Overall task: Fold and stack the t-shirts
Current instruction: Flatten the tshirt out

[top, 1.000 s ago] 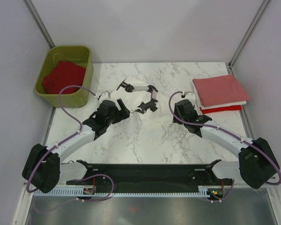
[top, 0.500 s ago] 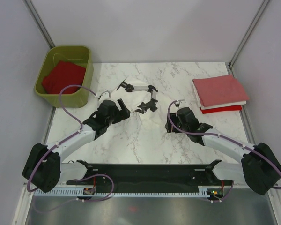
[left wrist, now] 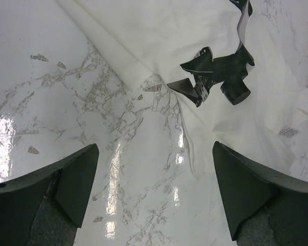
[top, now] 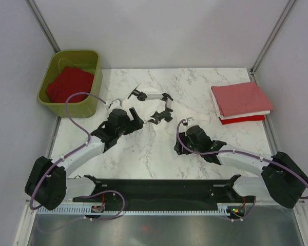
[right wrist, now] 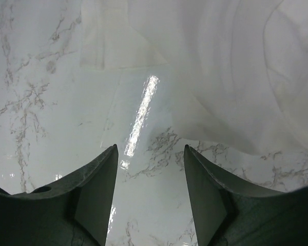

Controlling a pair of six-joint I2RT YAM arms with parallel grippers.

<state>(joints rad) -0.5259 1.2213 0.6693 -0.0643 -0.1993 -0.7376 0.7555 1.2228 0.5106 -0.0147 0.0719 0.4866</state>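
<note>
A white t-shirt with black marks lies loosely spread in the middle of the marble table. My left gripper is open and empty at the shirt's left edge. In the left wrist view the shirt and its black marks lie just ahead of the left gripper. My right gripper is open and empty, low over the table just near-right of the shirt. In the right wrist view the shirt's hem lies ahead of the right gripper, with bare marble between the fingers.
A folded stack sits at the right edge: a salmon pink shirt on top, with a white layer and a red shirt under it. An olive-green tub at the back left holds a red shirt.
My right gripper has drawn back from the shirt's right edge toward the near left and sits lower over the table. The left arm has barely moved.
</note>
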